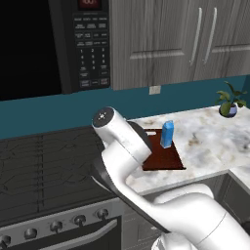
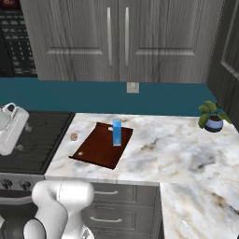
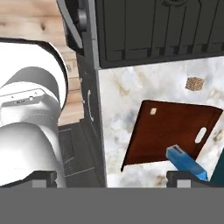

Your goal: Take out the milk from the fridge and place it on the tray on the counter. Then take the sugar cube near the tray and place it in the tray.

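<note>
- On the marbled counter (image 2: 186, 154), close to its stove-side end, lies the dark reddish-brown tray (image 2: 95, 151), a flat board set at a slant to the counter's front edge.
- The blue milk carton (image 2: 116, 132) stands upright on the tray, at the tray's back edge, on the end away from the stove; in the left base view the carton (image 1: 167, 134) rises from the back part of the tray (image 1: 166, 158).
- A tiny pale mark shows on the tray, in its corner nearest the stove and the front; the hand view shows this mark as a small pale square on the board (image 3: 166, 131), well apart from the milk (image 3: 186, 163).
- The small brown speckled sugar cube lies on the bare counter between the tray and the stove top (image 2: 28, 140), just beside the tray's edge.
- The tray's pale slot (image 3: 201, 134) sits at the edge next to the carton.
- A potted plant (image 2: 212, 119) stands at the back of the counter, far from the tray.
- The gripper (image 3: 111, 177) hangs above the counter's stove-side edge, its tips spread wide with nothing between them.
</note>
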